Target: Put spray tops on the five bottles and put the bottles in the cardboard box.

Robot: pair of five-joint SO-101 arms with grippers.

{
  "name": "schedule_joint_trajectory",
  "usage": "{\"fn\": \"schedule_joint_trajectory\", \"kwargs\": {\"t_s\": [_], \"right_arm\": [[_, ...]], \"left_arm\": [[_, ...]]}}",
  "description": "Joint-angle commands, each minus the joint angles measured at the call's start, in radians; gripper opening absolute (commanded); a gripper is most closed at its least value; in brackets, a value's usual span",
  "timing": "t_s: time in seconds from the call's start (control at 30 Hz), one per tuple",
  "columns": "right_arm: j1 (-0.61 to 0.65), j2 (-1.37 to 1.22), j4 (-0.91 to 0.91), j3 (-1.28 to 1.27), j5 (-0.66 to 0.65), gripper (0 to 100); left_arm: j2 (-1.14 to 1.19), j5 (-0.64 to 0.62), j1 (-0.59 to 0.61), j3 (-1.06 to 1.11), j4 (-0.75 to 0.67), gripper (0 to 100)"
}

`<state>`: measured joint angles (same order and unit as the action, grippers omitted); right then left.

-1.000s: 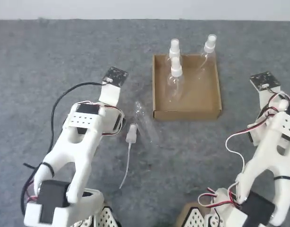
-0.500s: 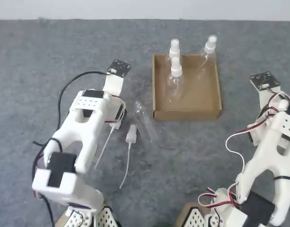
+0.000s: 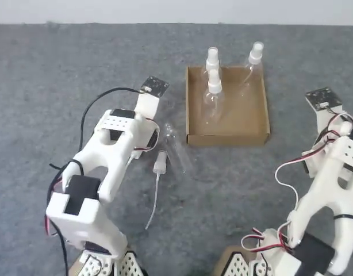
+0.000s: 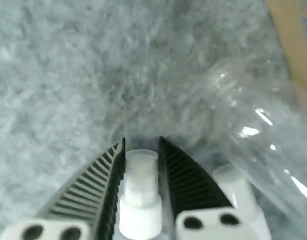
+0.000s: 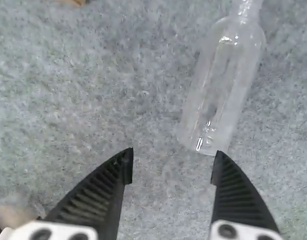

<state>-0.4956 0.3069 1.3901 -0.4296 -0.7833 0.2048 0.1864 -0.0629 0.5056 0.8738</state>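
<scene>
Here, a spray top [image 4: 138,190] is clamped between the left jaws, short of the cardboard box [image 3: 228,138], off its near left corner; just beyond, a bare bottle [image 3: 177,148] is laid flat on the desk [image 3: 61,69], its long axis slanted away from that corner, neck farthest; the right jaws are held wide apart over another lying bottle [image 5: 223,95], right of the box; three capped bottles [image 3: 214,86] are stood inside it.

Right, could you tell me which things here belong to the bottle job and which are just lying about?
Belong to the job:
- cardboard box
- three capped bottles standing in it
- uncapped bottle lying near the box
- clear bottle lying before the right gripper
- loose spray top
- held spray top, in the left gripper

Just lying about:
- grey table cover
</scene>
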Motion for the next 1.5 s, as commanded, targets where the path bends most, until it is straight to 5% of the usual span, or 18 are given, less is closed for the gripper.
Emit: {"fn": "schedule_joint_trajectory", "kwargs": {"t_s": [0.0, 0.4, 0.67, 0.9, 1.47], "right_arm": [[-0.033, 0.059, -0.012, 0.008, -0.005, 21.3], [-0.05, 0.016, 0.041, 0.181, -0.005, 30.9], [0.018, -0.263, 0.03, 0.399, 0.061, 30.7], [0.019, -0.547, -0.076, 0.523, 0.097, 22.4], [0.031, -0.74, -0.088, 0.652, 0.103, 27.7]], "left_arm": [[-0.064, 0.002, -0.002, -0.045, 0.041, 1], [-0.531, -0.094, 0.031, 0.015, 0.23, 1], [-0.812, -0.114, 0.029, 0.199, 0.229, 1], [-0.867, -0.114, 0.021, 0.306, 0.192, 1], [-0.861, -0.112, 0.021, 0.358, 0.135, 1]]}}
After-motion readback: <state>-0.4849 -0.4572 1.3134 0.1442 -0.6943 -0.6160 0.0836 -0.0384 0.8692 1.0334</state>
